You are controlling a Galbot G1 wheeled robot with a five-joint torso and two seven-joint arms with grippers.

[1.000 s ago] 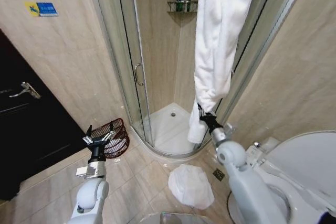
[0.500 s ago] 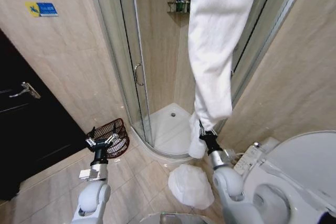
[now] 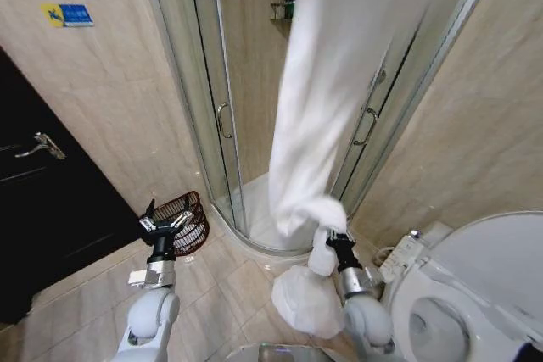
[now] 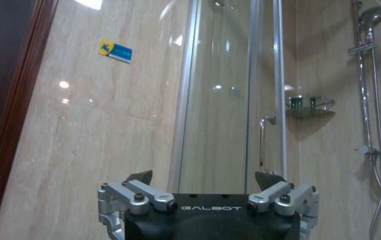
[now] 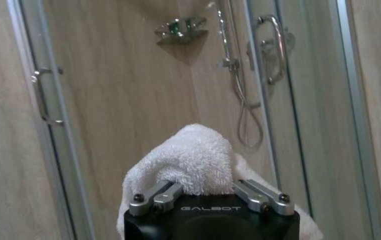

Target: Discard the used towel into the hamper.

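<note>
Head view: right claw (image 3: 327, 242) pinching towel (image 3: 327, 99); hamper (image 3: 182, 220) behind spread left claw (image 3: 163, 225).

Head view high, angled down, wrist views level — all sharing shower door (image 3: 222, 116)

The long white towel (image 3: 327, 116) hung down, its lower end bunched. The dark woven hamper (image 3: 185, 219) sat on the floor beside the shower door.
</note>
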